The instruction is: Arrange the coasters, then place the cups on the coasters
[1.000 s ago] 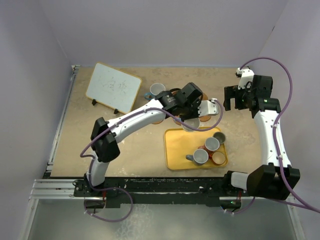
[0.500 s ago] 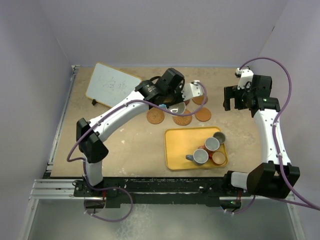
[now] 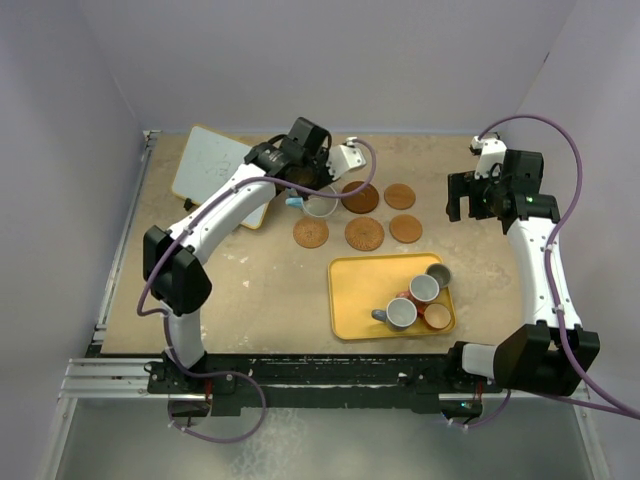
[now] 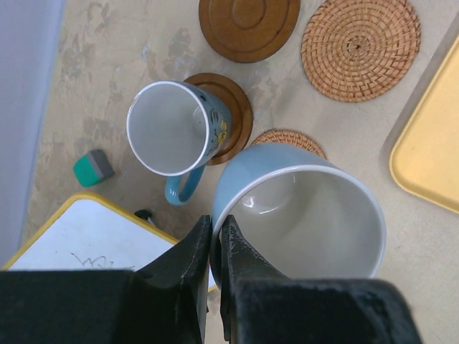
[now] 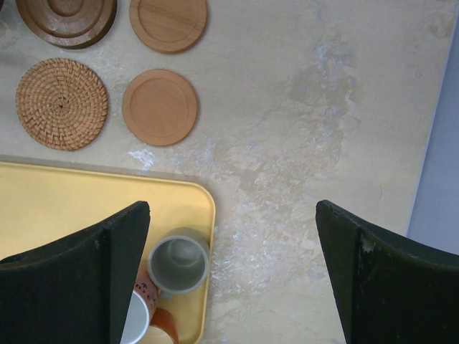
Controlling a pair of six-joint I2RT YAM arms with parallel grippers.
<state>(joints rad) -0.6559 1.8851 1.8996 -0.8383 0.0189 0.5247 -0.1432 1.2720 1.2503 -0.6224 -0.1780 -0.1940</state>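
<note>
My left hand (image 4: 215, 238) is clamped on the light blue cup (image 4: 301, 215) rim, beyond the yellow tray (image 5: 72, 204); right hand (image 5: 231, 236) hangs wide open, empty, near that tray.

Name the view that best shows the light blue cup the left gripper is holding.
Left wrist: the light blue cup is large in the frame, its rim pinched by the left gripper. Top external shows the cup small and partly hidden; right wrist misses it.

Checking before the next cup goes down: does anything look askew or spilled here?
Nothing spilled. The patterned blue mug seems to sit off-centre on its dark coaster, though the camera angle may exaggerate that.
</note>
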